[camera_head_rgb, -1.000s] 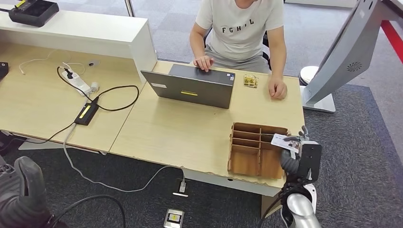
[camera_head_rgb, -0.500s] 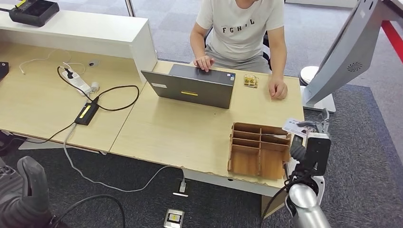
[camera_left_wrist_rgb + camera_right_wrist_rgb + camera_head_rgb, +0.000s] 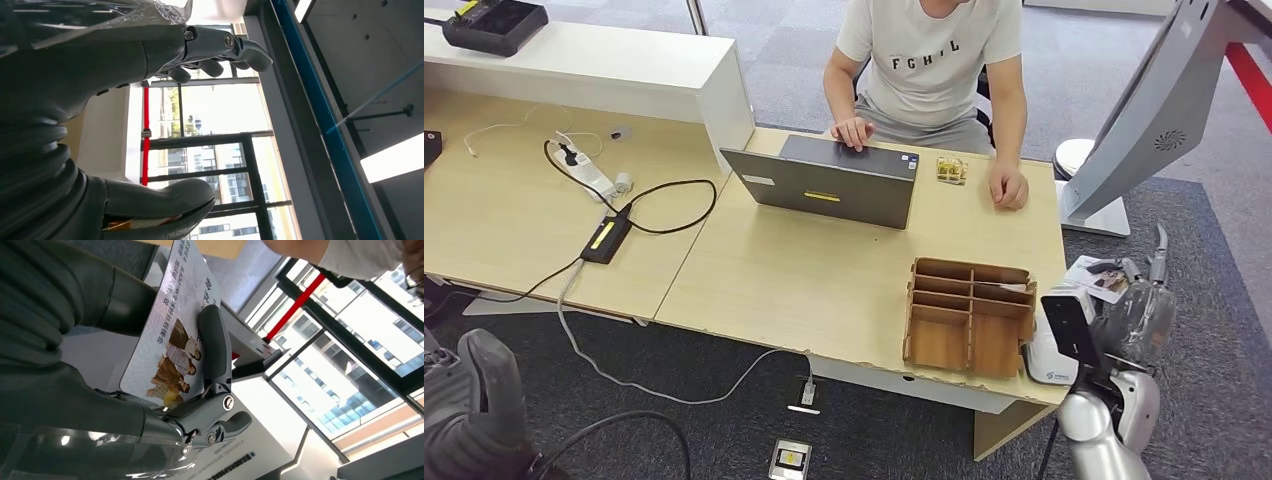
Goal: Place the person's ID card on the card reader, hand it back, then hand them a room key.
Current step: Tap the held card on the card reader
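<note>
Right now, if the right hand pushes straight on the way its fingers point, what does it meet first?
Nothing near: the right hand, holding the card, points past the desk edge toward the grey stand. Depth is unclear.

Laptop point(image 3: 824, 183) at the far side of the table point(image 3: 804, 280), person point(image 3: 929, 70) seated behind it. Wooden organizer point(image 3: 969, 316) at the near right corner, card reader point(image 3: 1049, 358) just right of it. Right hand point(image 3: 1139, 310) past the table's right edge, holding the card point(image 3: 1096, 277).
</note>
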`<state>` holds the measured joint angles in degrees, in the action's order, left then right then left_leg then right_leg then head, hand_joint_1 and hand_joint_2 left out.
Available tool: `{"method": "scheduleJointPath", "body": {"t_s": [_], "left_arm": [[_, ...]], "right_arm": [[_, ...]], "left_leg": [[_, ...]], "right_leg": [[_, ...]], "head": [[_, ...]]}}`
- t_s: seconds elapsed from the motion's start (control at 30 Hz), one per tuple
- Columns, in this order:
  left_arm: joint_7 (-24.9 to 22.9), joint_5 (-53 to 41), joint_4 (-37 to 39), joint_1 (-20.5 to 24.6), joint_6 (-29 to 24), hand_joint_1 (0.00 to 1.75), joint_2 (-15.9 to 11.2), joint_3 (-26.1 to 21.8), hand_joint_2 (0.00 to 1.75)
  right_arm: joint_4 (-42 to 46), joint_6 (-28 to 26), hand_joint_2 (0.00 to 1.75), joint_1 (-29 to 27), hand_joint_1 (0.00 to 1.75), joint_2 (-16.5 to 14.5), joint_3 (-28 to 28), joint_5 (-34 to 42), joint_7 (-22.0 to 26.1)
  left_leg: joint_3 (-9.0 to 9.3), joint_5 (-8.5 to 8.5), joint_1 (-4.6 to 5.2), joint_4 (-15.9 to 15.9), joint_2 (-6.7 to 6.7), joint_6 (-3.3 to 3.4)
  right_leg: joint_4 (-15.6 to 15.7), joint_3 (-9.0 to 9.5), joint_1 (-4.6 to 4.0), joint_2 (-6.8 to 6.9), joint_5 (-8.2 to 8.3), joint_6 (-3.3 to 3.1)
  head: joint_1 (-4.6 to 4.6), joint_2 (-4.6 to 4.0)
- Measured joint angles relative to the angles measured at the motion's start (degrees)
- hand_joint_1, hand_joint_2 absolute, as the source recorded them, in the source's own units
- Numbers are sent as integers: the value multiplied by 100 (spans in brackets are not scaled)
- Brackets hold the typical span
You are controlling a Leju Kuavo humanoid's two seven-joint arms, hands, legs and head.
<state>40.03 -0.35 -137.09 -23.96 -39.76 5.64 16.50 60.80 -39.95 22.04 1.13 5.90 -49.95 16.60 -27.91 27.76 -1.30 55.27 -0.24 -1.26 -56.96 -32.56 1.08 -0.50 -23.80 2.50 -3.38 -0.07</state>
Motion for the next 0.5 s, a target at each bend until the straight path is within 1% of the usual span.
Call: {"method": "scheduleJointPath", "body": {"t_s": [0.1,0.17,0.37,0.5], "left_arm": [[1,20,0,-1,0,14,0,0,175],[1,19,0,0,0,14,0,0,175],[1,19,0,2,0,14,0,-1,175],[1,47,-2,6,0,14,0,0,175]], "right_arm": [[-16,0,175,-21,175,-98,-568,-404,-13],[-44,0,175,-31,175,-139,-862,-537,-49],[-215,0,175,-57,175,-144,-1270,-565,-181],[-493,2,175,-68,175,-142,-1379,-701,-426]], "left_leg": [[-1,0,0,0,0,0],[-1,0,0,0,0,0],[0,0,0,0,1,0],[0,0,0,0,1,0]], "right_leg": [[0,0,0,0,0,0],[0,0,0,0,0,0],[0,0,0,-1,0,0],[0,0,0,0,0,0]], "head": [[0,0],[-1,0],[-1,0],[-1,0]]}}
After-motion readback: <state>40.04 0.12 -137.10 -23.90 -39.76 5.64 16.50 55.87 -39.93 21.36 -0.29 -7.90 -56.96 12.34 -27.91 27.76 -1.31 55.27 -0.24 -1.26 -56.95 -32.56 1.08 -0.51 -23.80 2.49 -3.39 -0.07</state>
